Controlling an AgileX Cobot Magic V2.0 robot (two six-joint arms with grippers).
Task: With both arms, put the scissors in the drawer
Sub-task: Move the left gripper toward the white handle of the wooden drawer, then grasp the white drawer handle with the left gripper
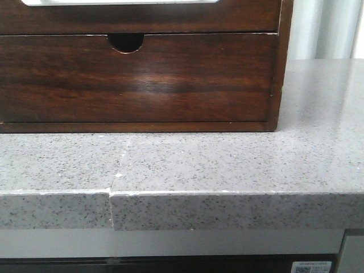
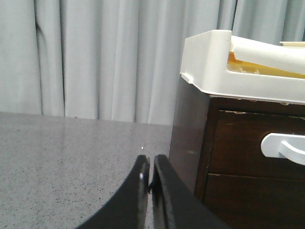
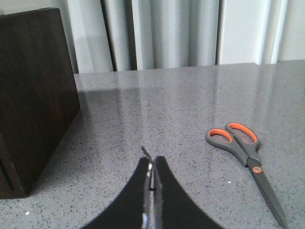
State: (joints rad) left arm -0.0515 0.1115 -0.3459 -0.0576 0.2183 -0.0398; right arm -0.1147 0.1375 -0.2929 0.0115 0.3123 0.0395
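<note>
One pair of grey, orange-handled scissors flat on tabletop, well apart from wooden cabinet | two hands: left hand closed, empty | right hand closed, empty | one notched drawer front visible, shut

The wooden cabinet runs off the front view's top and left edges, so only its notched drawer front and a strip above it show. In the right wrist view, the scissors' blade tips are cropped, lying well apart from the cabinet.
</note>
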